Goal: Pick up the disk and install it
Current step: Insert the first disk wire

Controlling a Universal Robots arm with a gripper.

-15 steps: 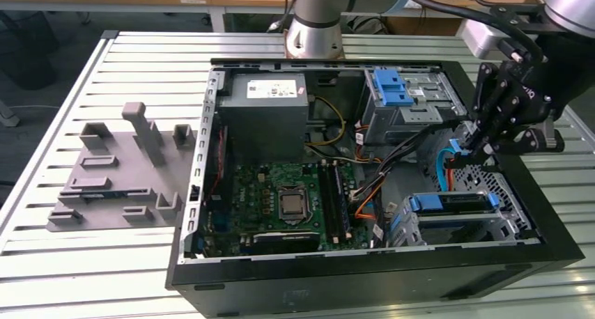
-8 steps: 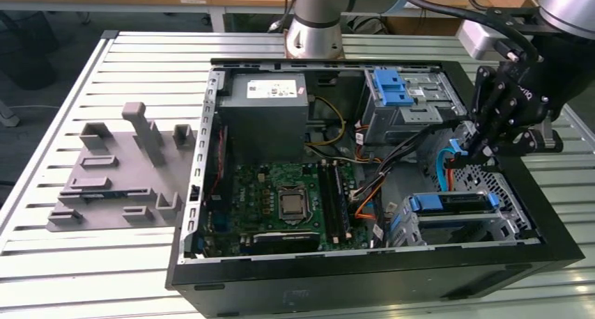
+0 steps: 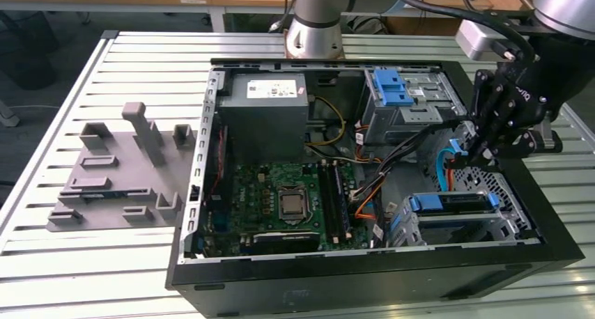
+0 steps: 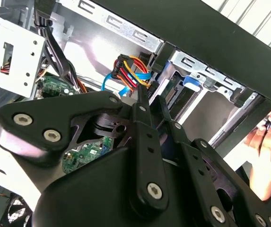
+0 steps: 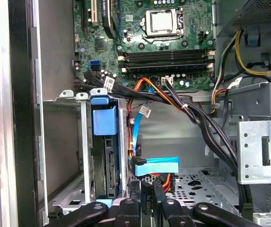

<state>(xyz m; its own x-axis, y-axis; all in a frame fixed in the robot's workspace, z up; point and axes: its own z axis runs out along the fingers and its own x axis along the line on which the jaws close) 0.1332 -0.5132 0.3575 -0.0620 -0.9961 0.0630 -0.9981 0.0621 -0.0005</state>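
Note:
The disk (image 5: pixel 108 163) stands on edge in a slot of the metal drive cage (image 5: pixel 81 142), and its blue carrier tab (image 5: pixel 104 121) shows at the slot's mouth. In the exterior view the disk (image 3: pixel 453 203) lies in the cage at the case's near right corner. My gripper (image 3: pixel 467 157) hovers well above the case floor beside that cage and is apart from the disk. Its black fingers (image 5: pixel 145 191) are slightly open, with nothing between them. In the second wrist view the gripper (image 4: pixel 149 100) points toward the coloured cables.
The open computer case (image 3: pixel 363 281) lies on a slatted table. A bundle of black cables (image 5: pixel 192 113) and a blue cable plug (image 5: pixel 156 166) lie close to the fingers. A second cage carries a blue latch (image 3: pixel 394 87). A grey holder block (image 3: pixel 116 173) sits at the exterior view's left. A hand (image 4: pixel 266 146) rests at the case edge.

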